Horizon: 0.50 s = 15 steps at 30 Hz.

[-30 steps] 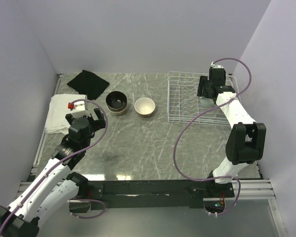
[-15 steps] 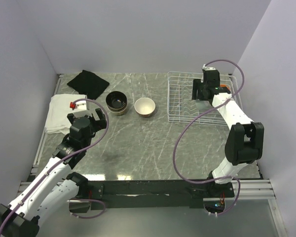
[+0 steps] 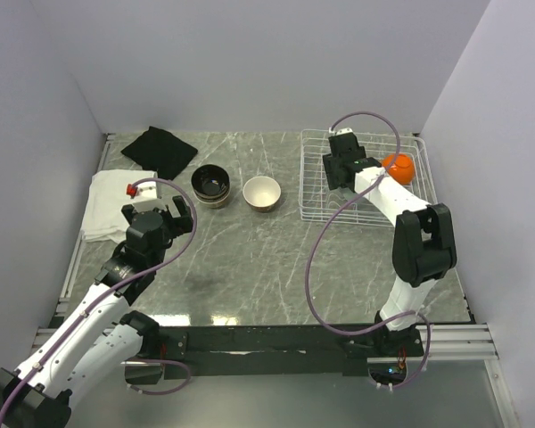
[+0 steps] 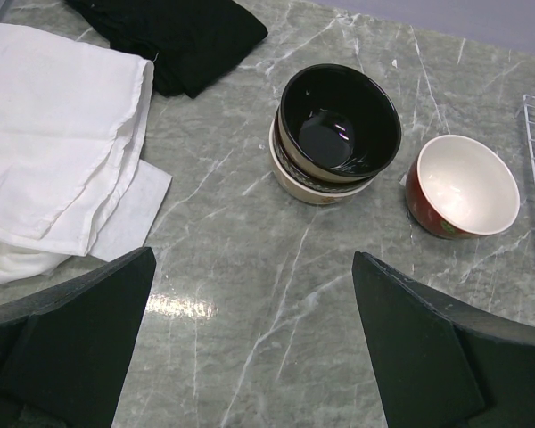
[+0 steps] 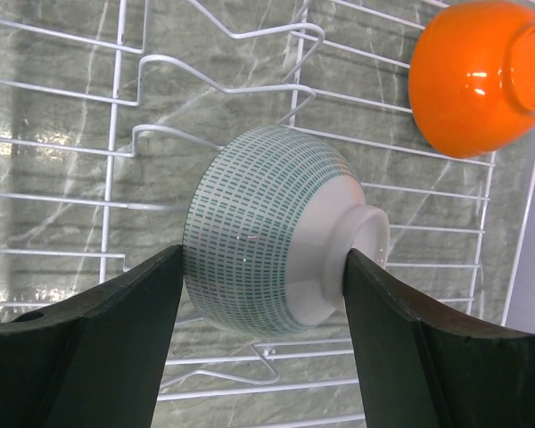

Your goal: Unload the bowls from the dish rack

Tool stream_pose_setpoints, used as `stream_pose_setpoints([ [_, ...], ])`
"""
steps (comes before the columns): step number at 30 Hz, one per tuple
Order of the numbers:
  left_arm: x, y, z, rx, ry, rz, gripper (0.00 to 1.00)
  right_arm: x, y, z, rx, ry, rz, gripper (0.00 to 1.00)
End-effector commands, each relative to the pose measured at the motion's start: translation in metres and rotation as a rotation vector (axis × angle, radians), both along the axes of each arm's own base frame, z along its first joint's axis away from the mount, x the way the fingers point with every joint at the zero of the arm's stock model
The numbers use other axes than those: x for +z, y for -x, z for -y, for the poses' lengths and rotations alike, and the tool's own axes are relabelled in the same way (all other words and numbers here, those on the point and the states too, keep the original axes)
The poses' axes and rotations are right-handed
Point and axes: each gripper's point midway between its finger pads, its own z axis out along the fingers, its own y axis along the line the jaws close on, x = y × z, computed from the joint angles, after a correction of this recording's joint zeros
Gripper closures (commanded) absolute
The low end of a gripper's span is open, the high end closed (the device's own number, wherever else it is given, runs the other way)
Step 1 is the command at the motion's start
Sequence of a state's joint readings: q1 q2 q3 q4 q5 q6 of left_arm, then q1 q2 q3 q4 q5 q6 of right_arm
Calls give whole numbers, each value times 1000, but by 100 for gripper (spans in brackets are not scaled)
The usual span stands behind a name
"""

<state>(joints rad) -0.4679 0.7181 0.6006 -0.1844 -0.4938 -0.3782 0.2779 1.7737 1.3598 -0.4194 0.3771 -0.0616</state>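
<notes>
Right gripper (image 5: 263, 267) clasps a white bowl with teal dashes (image 5: 267, 245), one finger pressed against the rim side and the other against the foot ring, so the bowl lies on its side between them with its foot pointing right in the wrist view. It is held over the wires of the dish rack (image 5: 62, 85); whether it touches a prong beneath cannot be told. In the overhead view this gripper (image 3: 336, 165) sits over the far left part of the rack (image 3: 305, 178), which stands at the far right of the marbled table (image 3: 250, 259). An orange bowl (image 5: 477, 76) lies tipped in the rack's far right corner, its foot turned away from the teal one, and shows beside the right arm from above (image 3: 399, 166). Left gripper (image 4: 254, 267) hangs over bare tabletop with its fingers spread wide and nothing between them, near the white cloth (image 4: 53, 134). Beyond it a black bowl (image 4: 339, 120) nests upright in a cream bowl (image 4: 308, 189), and just to their right stands a red bowl with a white inside (image 4: 464, 183), apart from the stack. A black cloth (image 4: 174, 36) lies at the far left, its edge overlapping the white one.
</notes>
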Motion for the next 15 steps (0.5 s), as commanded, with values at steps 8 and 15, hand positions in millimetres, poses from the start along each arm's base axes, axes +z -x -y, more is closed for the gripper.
stream_pose_setpoints([
  [8, 13, -3, 1, -10, 4, 39, 1, -22, 5, -2, -15, 35, -68, 34],
  [15, 13, -3, 1, -11, 3, 39, 1, -30, 4, -1, -42, 37, -93, 23],
])
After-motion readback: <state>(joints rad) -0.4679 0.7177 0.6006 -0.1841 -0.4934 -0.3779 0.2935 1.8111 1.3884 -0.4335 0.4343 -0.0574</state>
